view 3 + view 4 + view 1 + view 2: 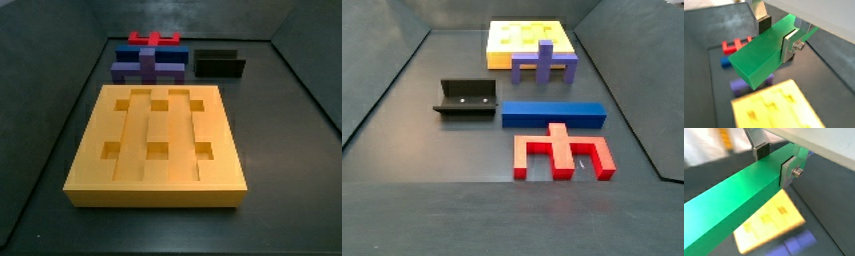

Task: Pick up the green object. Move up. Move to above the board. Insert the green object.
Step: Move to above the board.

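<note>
- Where the 2 wrist views look down, the gripper (775, 34) is clamped on the green object (761, 57), a smooth, flat-faced, bright-green bar with crisp square edges, carried clear of the floor.
- Its fingers (789, 45) are flat silver plates; one presses a long side of the bar, and the dark pad of the opposite one (761, 150) meets the far side.
- In a wrist view the green object (734, 198) runs as a long plank right out of the picture, with the gripper (775, 159) holding it near one end.
- The board (156, 145) is a thick, matte yellow-orange slab with 6 square holes in 2 rows of 3 and shallow grooves running lengthwise. It lies flat on the dark floor (281, 150), below the bar in both wrist views (777, 107).
- Neither side view shows the gripper or the bar.
- A purple block (544, 62) stands just beside the board's short edge, with legs like a small arch.
- A plain blue block (555, 114), long and rectangular, lies next along the floor.
- A red block (563, 152) with prongs lies flat beyond it.
- The fixture (465, 98), dark and L-shaped, sits beside the blue block, apart from it.
- Bare grey floor runs along both long sides of the board, out to the dark sloping walls (47, 70).
</note>
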Robot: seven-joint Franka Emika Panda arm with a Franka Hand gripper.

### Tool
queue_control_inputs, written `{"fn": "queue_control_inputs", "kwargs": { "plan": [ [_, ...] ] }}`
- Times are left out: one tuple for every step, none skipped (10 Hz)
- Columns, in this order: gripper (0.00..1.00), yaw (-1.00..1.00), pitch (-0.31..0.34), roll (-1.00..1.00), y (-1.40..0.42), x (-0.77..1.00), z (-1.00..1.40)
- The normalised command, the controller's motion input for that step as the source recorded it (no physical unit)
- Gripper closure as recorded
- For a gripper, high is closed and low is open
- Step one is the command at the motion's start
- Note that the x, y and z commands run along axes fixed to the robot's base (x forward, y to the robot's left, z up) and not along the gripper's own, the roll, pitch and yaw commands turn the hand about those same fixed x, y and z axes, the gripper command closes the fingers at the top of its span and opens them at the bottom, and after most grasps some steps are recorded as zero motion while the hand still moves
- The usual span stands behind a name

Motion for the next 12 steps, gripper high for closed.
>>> {"fn": "queue_control_inputs", "kwargs": {
  "plan": [
    [1.00,1.00,0.083,0.02,-0.58,0.33,0.11],
    [1.00,1.00,0.092,0.02,-0.08,0.11,0.04],
    [1.00,1.00,0.084,0.01,0.03,0.01,0.02],
    [1.00,1.00,0.078,0.01,-0.01,-0.01,0.02],
    [1.00,1.00,0.083,0.01,0.00,0.01,0.02],
    [1.00,1.00,0.086,0.01,0.00,0.01,0.02],
    [1.00,1.00,0.096,0.01,-0.01,0.02,0.02],
    [1.00,1.00,0.101,0.01,-0.01,0.02,0.03],
    [1.00,1.00,0.114,0.02,-0.01,0.03,0.03],
    [1.00,1.00,0.131,0.02,-0.01,0.03,0.03],
    [1.00,1.00,0.151,0.03,-0.01,0.04,0.03],
    [1.00,1.00,0.177,0.03,-0.02,0.04,0.03]
  ]
}}
